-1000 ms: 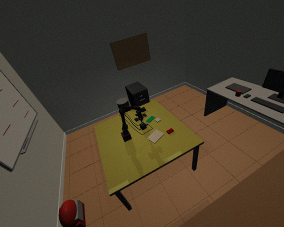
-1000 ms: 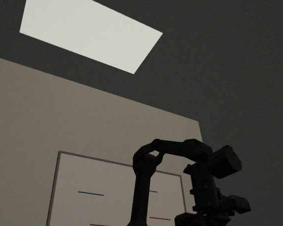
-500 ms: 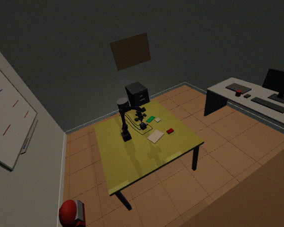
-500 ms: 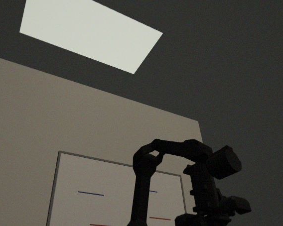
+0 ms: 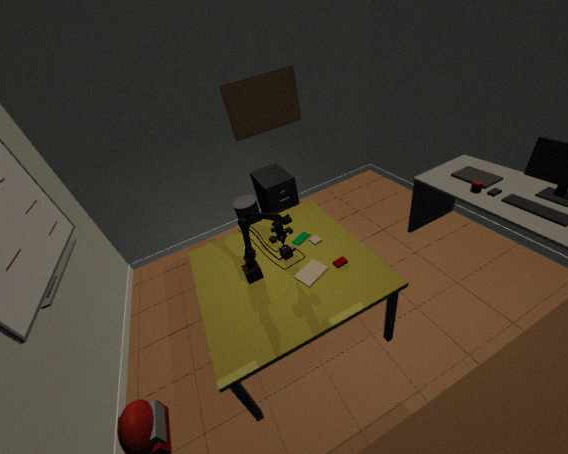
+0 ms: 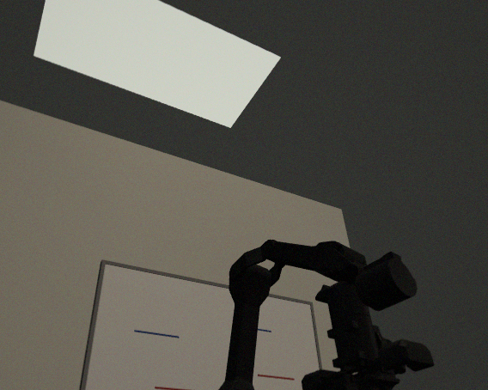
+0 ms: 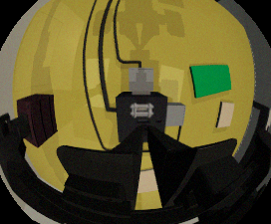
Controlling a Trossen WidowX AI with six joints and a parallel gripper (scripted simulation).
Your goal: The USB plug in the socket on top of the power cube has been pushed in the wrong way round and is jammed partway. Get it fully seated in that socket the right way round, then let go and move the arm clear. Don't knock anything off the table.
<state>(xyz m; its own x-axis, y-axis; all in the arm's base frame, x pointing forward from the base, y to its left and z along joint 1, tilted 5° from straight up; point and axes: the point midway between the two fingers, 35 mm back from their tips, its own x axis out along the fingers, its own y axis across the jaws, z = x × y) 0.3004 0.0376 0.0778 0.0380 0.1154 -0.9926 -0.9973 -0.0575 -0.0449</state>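
The dark power cube (image 5: 286, 253) (image 7: 126, 106) stands on the yellow table (image 5: 262, 320) (image 7: 71, 39). A silvery fitting (image 7: 141, 110) shows on its top. One grey plug (image 7: 140, 81) is at its far side and another grey plug (image 7: 175, 114) is at its right side in the wrist view. My gripper (image 5: 283, 244) (image 7: 144, 128) points down at the cube's top, its fingertips close together near the top's lower edge in the wrist view. No USB plug can be seen between the dark fingertips. How deep the plug sits and which way round it is cannot be seen. The exterior view does not show the fingertips.
Black cables (image 7: 85, 64) loop around the cube. A green card (image 5: 301, 238) (image 7: 210, 81) and a small pale block (image 5: 315, 240) (image 7: 225, 114) lie to one side. A white sheet (image 5: 311, 273) (image 7: 146, 182) and a red block (image 5: 340, 262) lie on the table. The arm's base (image 5: 252, 272) stands nearby.
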